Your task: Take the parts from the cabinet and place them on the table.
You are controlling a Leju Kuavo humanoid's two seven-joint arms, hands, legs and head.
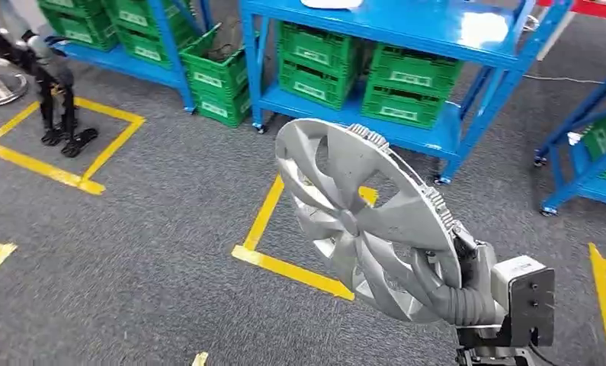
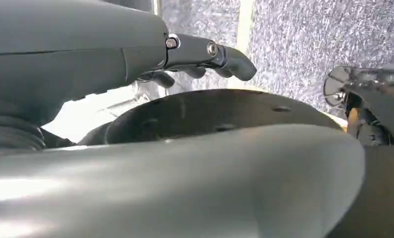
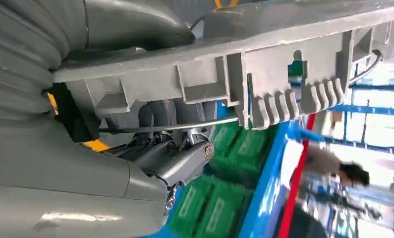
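While the right hand (image 1: 444, 286) grips the round silver plastic wheel cover (image 1: 364, 221) at its lower rim, thumb hooked through a spoke opening, the cover stands tilted in the air above the grey carpeted floor (image 1: 147, 236), held clear of it. In the right wrist view the fingers (image 3: 177, 161) close behind the cover's ribbed rim (image 3: 284, 84). The left hand (image 2: 204, 54) hangs with its dark fingers loosely curled and a dark, curved part between them and the thumb, over carpet and a pale line. Beyond the cover stands a blue metal shelving rack (image 1: 406, 30) with green plastic crates (image 1: 360, 72) on its lower shelf; a second rack with more green crates (image 1: 117, 23) stands at the far left. Yellow tape lines (image 1: 288, 267) mark squares on the floor under the cover.
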